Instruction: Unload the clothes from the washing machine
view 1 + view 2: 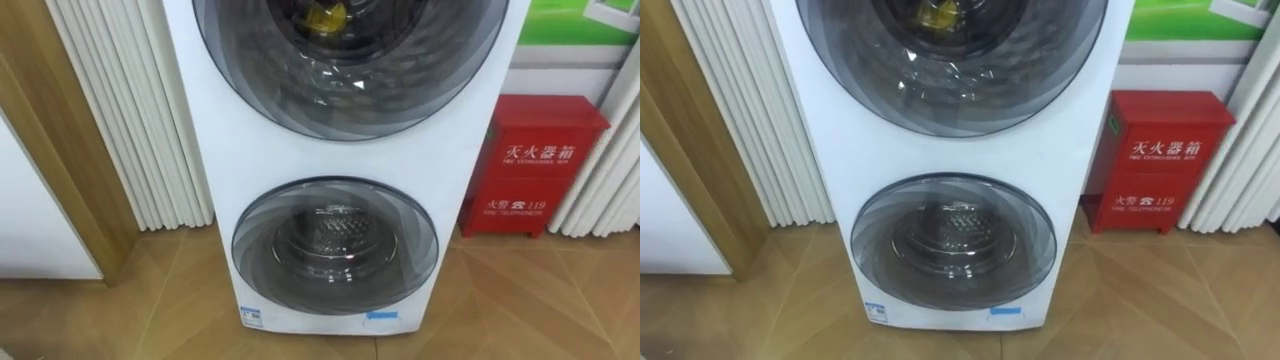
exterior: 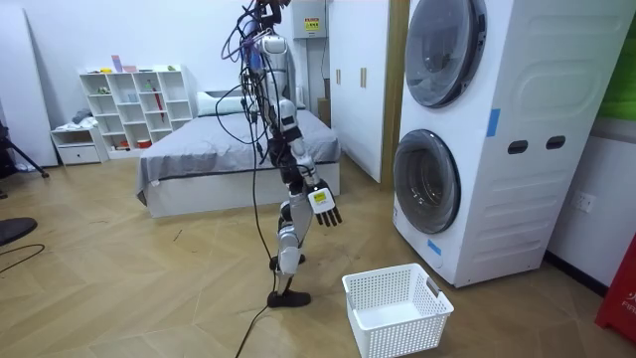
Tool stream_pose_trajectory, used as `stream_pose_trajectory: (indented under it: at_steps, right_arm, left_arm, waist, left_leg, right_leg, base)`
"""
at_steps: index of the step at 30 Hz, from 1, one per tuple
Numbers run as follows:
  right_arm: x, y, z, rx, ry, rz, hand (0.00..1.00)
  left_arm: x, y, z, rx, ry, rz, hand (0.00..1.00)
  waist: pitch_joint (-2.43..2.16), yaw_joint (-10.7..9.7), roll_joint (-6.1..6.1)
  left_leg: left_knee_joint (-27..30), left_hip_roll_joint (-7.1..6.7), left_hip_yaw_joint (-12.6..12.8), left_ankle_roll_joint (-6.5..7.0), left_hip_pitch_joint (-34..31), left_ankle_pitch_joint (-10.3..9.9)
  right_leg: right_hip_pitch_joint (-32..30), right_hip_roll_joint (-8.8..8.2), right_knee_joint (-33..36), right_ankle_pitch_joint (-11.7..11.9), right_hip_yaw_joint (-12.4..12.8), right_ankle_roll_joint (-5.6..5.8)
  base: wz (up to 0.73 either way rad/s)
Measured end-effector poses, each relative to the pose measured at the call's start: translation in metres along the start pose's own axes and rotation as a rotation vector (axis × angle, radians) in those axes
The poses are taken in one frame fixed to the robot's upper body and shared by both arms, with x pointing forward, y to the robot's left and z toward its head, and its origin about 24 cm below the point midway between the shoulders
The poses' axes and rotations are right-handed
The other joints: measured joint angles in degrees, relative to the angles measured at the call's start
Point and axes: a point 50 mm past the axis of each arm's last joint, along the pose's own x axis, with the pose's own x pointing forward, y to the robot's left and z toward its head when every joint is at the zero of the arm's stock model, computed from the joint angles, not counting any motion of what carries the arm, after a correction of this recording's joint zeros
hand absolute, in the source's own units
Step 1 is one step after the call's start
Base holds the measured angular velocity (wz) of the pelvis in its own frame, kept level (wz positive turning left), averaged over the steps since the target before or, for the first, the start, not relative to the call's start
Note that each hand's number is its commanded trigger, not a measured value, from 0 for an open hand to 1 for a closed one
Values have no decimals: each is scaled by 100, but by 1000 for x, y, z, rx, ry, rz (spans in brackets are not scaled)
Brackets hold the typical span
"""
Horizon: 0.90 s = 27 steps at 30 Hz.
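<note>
A white stacked washing machine (image 1: 240,150) stands straight before me, with two round dark glass doors. The upper door (image 1: 350,60) is closed, and a yellow piece of clothing (image 1: 326,15) shows through it inside the drum. Behind the closed lower door (image 1: 335,245) is a bare metal drum. In the room view I stand upright on the wooden floor, a step or two back from the machine (image 2: 517,149), facing it. My right hand (image 2: 325,206) hangs at hip height with its fingers relaxed and holds nothing.
A white plastic laundry basket (image 2: 397,308) sits on the floor off to my right. A red fire-extinguisher box (image 1: 540,165) stands right of the machine. White ribbed panels (image 1: 120,110) and a wooden door frame (image 1: 60,150) are on its left. A bed (image 2: 229,149) lies behind me.
</note>
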Motion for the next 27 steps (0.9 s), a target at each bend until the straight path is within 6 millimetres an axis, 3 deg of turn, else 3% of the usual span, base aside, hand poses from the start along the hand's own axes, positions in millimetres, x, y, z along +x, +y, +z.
stream_pose_trajectory:
  at_steps: [2, 6, 7, 10, 15, 22, 24, 27]
  right_arm:
    - [1, 0, 23, 19, -72, -10, 0]
    - [-9, 3, 106, 37, -369, -8, 0]
    - [-14, 4, 120, 40, -422, -4, 0]
    - [-48, 10, 194, 42, -714, 14, 0]
    - [-80, 12, 247, 70, -902, -3, 0]
    - [-140, 16, 322, 96, -1165, 4, 0]
    - [-153, 12, 335, 127, -1205, 3, 0]
    - [-165, 6, 345, 133, -1235, -5, 0]
  left_arm:
    - [1, 3, 2, -19, -2, 10, 0]
    - [2, 8, 8, -41, -17, 25, 0]
    - [2, 8, 9, -41, -19, 25, 0]
    - [3, 13, 11, -27, -20, 37, 0]
    - [4, 17, 14, -20, -21, 47, 0]
    - [4, 24, 16, -22, -13, 72, 0]
    - [4, 25, 14, -19, 3, 73, 0]
    - [3, 27, 7, -12, 32, 77, 0]
  waist:
    - [16, -5, -30]
    - [72, 3, -57]
    - [65, 8, -66]
    - [42, 31, -124]
    - [-37, 253, -285]
    - [-22, 351, -397]
    - [0, 403, -441]
    - [-19, 476, -527]
  left_leg:
    - [13, 0, 6, 1, 10, 1]
    - [51, -1, 7, 6, -16, 4]
    - [50, -4, 9, 9, -28, 6]
    - [48, -14, 16, 13, -62, 16]
    - [49, -17, -9, 14, -33, 18]
    - [-131, -36, -42, 16, 68, 55]
    - [-144, -35, -47, 16, 98, 55]
    - [-170, -37, -81, 16, 97, 55]
  right_leg:
    - [11, 0, 5, 0, 10, -1]
    - [-42, -14, 87, -2, 5, 2]
    - [-62, -17, 90, -4, 8, 5]
    - [-96, -19, 60, -6, 15, 8]
    - [-111, -18, 102, -3, 19, 4]
    - [-76, -30, 91, 0, -13, 2]
    - [-51, -29, 81, 0, -31, 2]
    - [-44, -28, 84, 0, -70, 2]
  base:
    - [-2]
    - [0]
    - [-3]
    - [0]
    - [2]
    - [3]
    - [0]
    - [7]
